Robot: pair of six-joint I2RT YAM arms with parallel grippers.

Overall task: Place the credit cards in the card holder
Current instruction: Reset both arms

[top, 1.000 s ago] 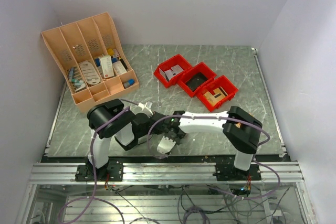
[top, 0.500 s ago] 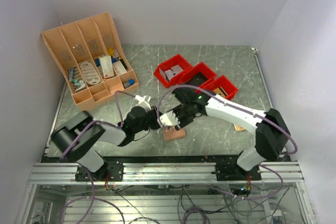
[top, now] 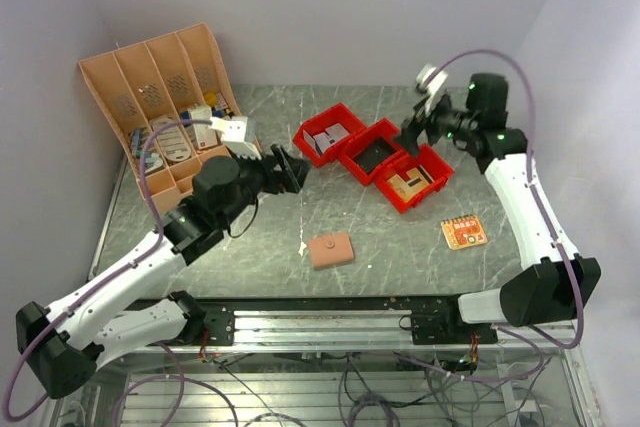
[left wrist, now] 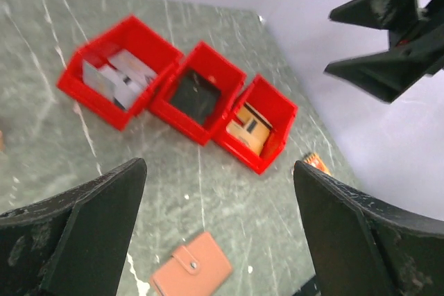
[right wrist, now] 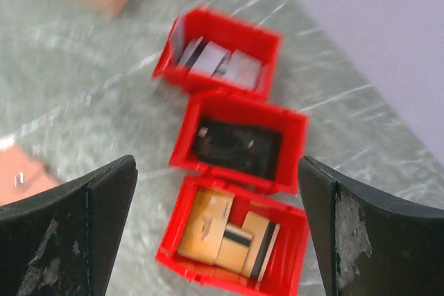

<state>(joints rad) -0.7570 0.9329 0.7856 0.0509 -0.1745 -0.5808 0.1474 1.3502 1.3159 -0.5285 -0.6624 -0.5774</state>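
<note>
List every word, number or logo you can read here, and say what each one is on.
No text is legible in any view.
Orange spiral notepad on the table: has print, too small to read.
Packs in the rack: labels too small to read.
Cards in the red bin: markings blurred.
Card holder: no text shows, only a snap.

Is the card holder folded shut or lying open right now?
Shut: the card holder lies folded flat, snap tab closed over its face, no card slots showing.
</note>
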